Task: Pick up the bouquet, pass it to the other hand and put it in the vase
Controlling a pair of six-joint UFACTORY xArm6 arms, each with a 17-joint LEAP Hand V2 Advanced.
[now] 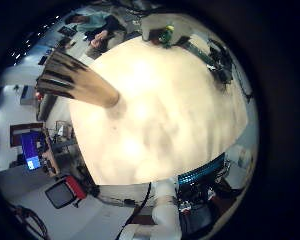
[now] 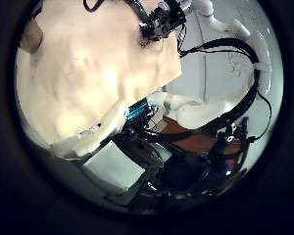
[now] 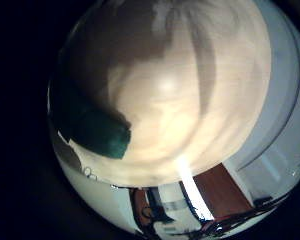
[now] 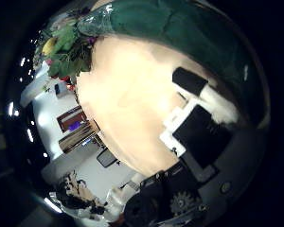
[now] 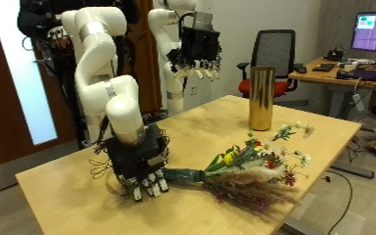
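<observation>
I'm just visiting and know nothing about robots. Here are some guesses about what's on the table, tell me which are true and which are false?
1. The bouquet lies flat on the wooden table. True.
2. The flowers already stand in the vase. False: the tall golden vase stands upright and empty-looking, apart from the bouquet.
3. The right hand is down at the table beside the bouquet's dark green stem wrap. True.
4. The left hand is holding the bouquet. False: it hangs up in the air, away from the table, holding nothing.
5. The vase has tipped over. False: it stands upright.
</observation>
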